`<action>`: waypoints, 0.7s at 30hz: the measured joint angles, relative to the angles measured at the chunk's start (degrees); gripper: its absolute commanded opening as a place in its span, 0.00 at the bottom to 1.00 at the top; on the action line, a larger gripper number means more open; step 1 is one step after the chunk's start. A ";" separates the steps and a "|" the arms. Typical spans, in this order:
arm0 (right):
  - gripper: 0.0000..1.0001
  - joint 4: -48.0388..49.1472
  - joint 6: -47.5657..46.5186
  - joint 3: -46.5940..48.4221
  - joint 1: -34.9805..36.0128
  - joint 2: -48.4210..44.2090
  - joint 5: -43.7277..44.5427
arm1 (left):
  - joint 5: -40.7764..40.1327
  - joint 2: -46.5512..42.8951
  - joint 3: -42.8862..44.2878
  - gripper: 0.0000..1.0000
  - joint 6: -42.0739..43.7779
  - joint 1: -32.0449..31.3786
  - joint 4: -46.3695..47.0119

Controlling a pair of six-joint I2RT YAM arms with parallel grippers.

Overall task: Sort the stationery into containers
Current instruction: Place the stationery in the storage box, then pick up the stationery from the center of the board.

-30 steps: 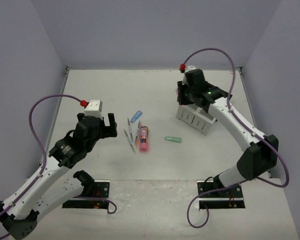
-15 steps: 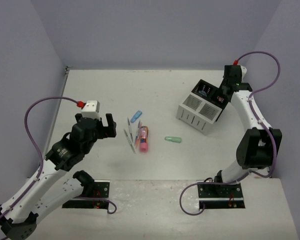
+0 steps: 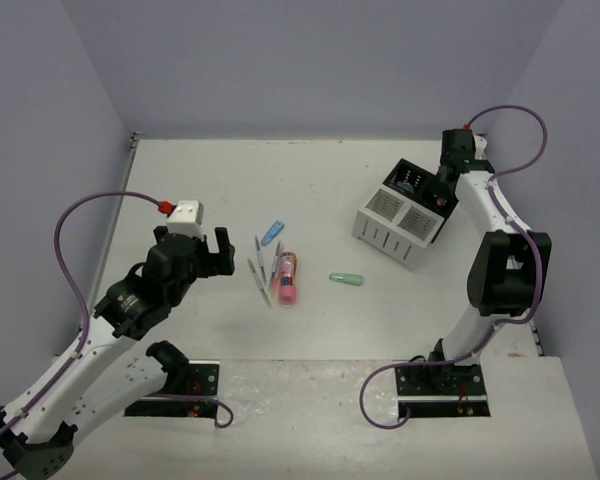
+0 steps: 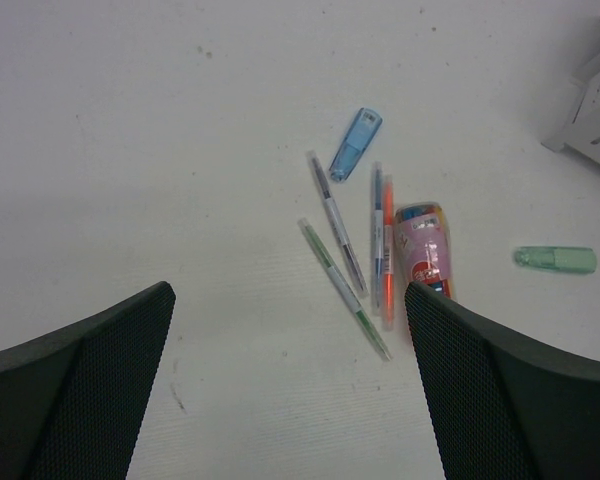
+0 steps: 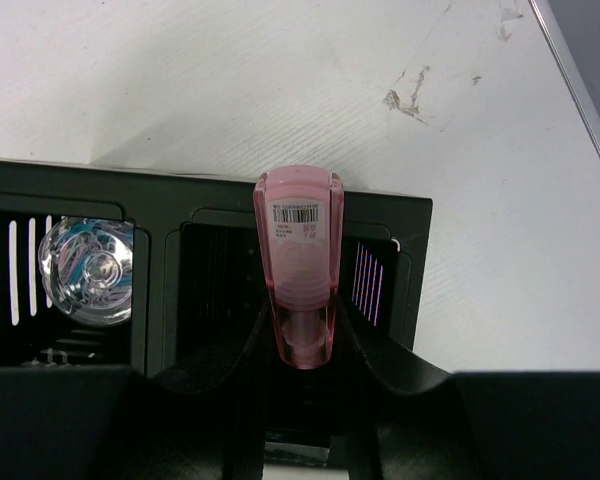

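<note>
The right gripper (image 5: 300, 345) pinches 1 pink capsule (image 5: 300, 250), long axis toward 12 o'clock, directly over a black organizer cell (image 5: 220, 290); the left gripper (image 4: 290, 370) hangs open.

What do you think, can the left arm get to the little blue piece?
Probably yes. The left gripper is open above the table, and the blue piece lies uncovered ahead of it, pens just beside it.

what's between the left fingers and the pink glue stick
Between the left fingers and the glue stick lie the thin pens; the top view shows it.
</note>
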 measured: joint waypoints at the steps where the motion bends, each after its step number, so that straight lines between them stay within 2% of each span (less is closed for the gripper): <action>1: 0.47 0.01 0.09 -0.03 -0.01 0.00 -0.01 | 0.06 0.13 0.00 1.00 0.00 0.00 0.01; 3: 0.60 0.23 0.26 -0.22 -0.01 -0.18 -0.15 | 0.14 0.56 0.00 1.00 0.00 0.00 0.02; 6: 0.70 0.49 0.64 -0.63 0.02 -1.02 -0.89 | 0.14 1.43 0.00 1.00 0.02 0.00 0.00; 14: 0.73 -0.82 0.28 -0.78 2.96 -7.85 0.21 | 0.08 4.39 0.00 1.00 0.20 0.00 -0.02; 15: 0.78 -0.81 -0.45 -1.17 4.72 -9.51 0.82 | 0.06 4.56 0.00 1.00 0.29 0.00 -0.03; 16: 0.96 -0.56 -1.76 -1.93 7.27 -11.67 1.12 | 0.04 4.61 0.00 1.00 0.33 0.00 -0.03; 17: 0.99 -0.28 -3.82 -2.92 10.79 -14.26 0.45 | 0.01 4.56 0.00 1.00 0.35 0.00 -0.03; 21: 0.99 0.08 -12.37 -4.86 27.63 -21.19 -7.72 | -0.31 3.83 0.00 1.00 0.35 0.00 -0.03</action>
